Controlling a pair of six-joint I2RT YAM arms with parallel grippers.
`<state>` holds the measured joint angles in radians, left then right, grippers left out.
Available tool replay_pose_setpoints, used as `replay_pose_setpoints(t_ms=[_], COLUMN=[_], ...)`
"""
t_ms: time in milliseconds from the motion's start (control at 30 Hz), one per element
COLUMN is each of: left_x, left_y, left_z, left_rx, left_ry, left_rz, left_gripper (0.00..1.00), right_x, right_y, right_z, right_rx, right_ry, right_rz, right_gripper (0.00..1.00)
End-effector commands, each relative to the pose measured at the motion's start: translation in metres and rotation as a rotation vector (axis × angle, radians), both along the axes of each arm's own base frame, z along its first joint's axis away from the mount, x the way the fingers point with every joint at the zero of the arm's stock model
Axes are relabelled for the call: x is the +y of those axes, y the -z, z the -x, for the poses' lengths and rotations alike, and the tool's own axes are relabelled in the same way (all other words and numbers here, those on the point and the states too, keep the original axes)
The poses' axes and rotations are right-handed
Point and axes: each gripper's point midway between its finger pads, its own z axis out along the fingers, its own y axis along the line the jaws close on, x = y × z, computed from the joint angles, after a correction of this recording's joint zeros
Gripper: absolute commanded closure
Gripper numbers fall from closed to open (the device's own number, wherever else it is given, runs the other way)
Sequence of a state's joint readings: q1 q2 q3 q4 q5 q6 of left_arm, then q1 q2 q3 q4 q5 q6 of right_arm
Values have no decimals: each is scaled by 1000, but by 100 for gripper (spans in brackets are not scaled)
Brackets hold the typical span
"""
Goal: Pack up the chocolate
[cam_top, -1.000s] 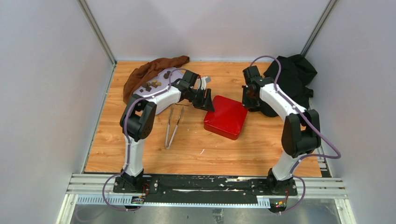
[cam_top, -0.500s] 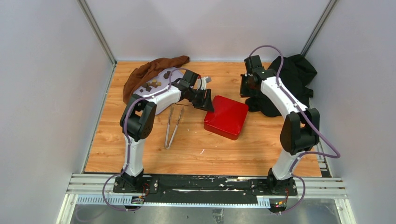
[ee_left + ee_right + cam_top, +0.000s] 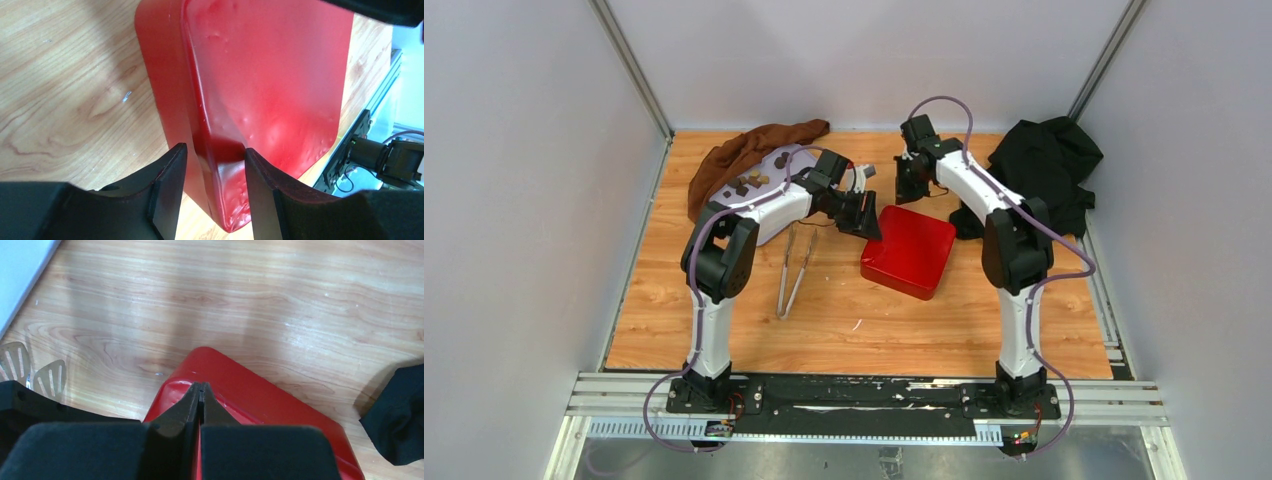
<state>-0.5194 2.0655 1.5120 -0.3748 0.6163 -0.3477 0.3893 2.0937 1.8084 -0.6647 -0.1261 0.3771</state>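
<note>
Several small dark and tan pieces of chocolate (image 3: 749, 182) lie on a pale tray (image 3: 762, 166) at the back left. A red box (image 3: 909, 250) sits mid-table. My left gripper (image 3: 865, 216) straddles its near-left corner. In the left wrist view the left gripper (image 3: 215, 150) is half open at the red box (image 3: 270, 75), one finger on the side wall and the other on the top. My right gripper (image 3: 909, 186) hovers at the box's far corner. In the right wrist view the right gripper (image 3: 201, 386) is shut and empty above the red box (image 3: 260, 395).
Metal tongs (image 3: 794, 272) lie on the wood just left of the box, and their slotted tips (image 3: 30, 372) show in the right wrist view. A brown cloth (image 3: 749, 150) lies at the back left. A black cloth (image 3: 1039, 165) is heaped at the back right.
My right arm swung left, from beside the black cloth to the red box's far corner, its gripper still shut. The left arm and the box stayed put.
</note>
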Motion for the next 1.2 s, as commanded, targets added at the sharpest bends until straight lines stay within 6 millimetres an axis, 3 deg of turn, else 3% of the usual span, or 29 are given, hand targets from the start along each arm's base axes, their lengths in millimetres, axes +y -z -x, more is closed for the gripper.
replay_pose_setpoints(t_ms=[0, 100, 200, 300, 400, 600, 733, 800, 1033, 1100, 1167], left_x=[10, 10, 8, 7, 8, 15, 21, 23, 29, 31, 34], left_y=[15, 7, -5, -18, -28, -37, -41, -45, -73, -86, -95], left_z=[5, 2, -1, -6, -12, -23, -26, -26, -27, -29, -31], left_rx=[16, -4, -23, -52, -76, -96, -102, -107, -164, -194, -221], left_ry=[-3, -9, -14, -20, -25, -50, -67, -71, -97, -112, -127], left_rz=[-83, -81, -71, -62, -68, -74, -75, -75, -66, -59, -62], left_gripper=[48, 47, 47, 46, 46, 44, 43, 43, 43, 42, 41], right_x=[-6, -20, -45, -81, -105, -107, -113, -112, -115, -114, -111], right_y=[-3, -56, -82, -75, -52, -4, 23, 15, -55, -56, -43], right_z=[7, 2, 5, 24, 44, 78, 85, 82, 57, 54, 56], right_rx=[47, -95, -170, -147, -81, 40, 104, 91, -98, -102, -65], right_ry=[-19, 0, 43, 99, 152, 153, 149, 144, 163, 159, 149], right_rz=[57, 68, 121, 170, 158, 128, 172, 171, 161, 158, 151], right_gripper=[100, 100, 100, 100, 100, 100, 100, 100, 100, 100, 100])
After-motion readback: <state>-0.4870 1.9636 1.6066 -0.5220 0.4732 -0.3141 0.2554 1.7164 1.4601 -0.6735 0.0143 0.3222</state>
